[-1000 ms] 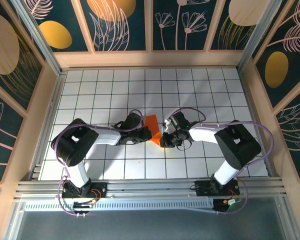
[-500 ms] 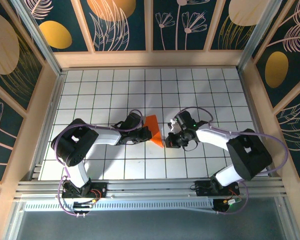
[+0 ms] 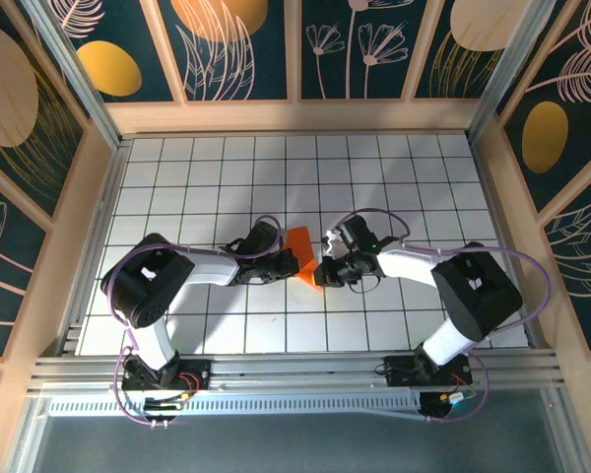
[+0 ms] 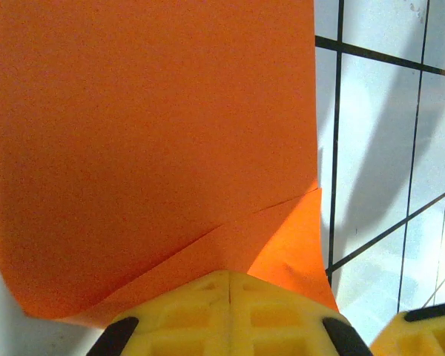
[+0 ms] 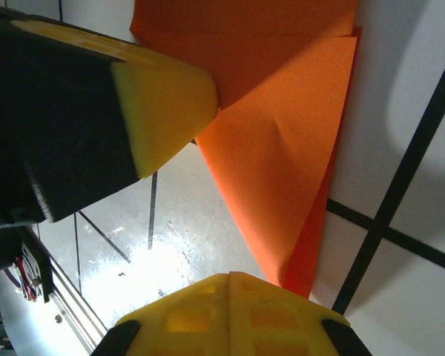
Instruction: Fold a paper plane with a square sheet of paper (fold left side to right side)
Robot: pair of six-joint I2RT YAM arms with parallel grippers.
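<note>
Orange paper plane (image 3: 301,248) (creased), L pincer (image 3: 289,264) touching

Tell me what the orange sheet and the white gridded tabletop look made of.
Orange sheet: thin paper, it seems, matte with a faint grain; it holds sharp creases and overlapping folded layers.
White gridded tabletop: hard, smooth, somewhat glossy, perhaps laminate or plastic, since it throws back a bright glare patch; whether the dark lines are printed or grooves is unclear.
</note>
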